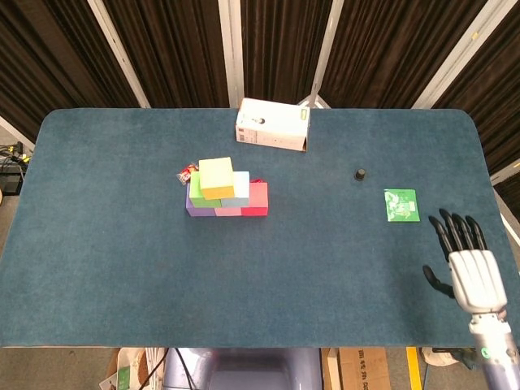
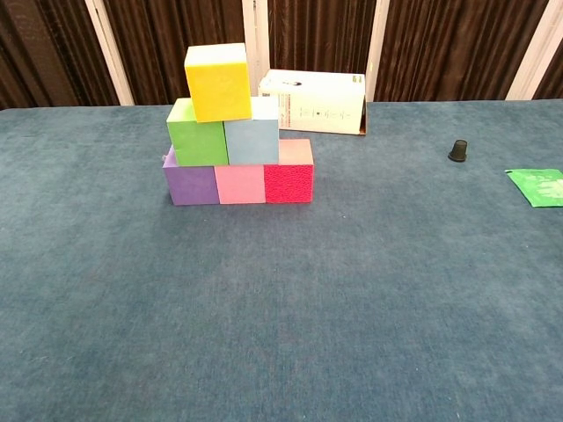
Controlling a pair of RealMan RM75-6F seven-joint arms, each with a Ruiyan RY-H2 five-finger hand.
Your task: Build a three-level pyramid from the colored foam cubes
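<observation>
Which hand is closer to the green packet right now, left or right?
Right. The right hand hovers open at the table's near right corner, a little nearer the robot than the green packet. The left hand shows in neither view, so its distance can't be judged.

This looks like a robotics lab or test room rather than a home. A tabletop covered in plain blue-green felt stands in front of dark pleated curtains hung between white metal frame bars. Past the tabletop's near edge, cardboard boxes sit on a bare floor, and loose cables trail at its left end.
</observation>
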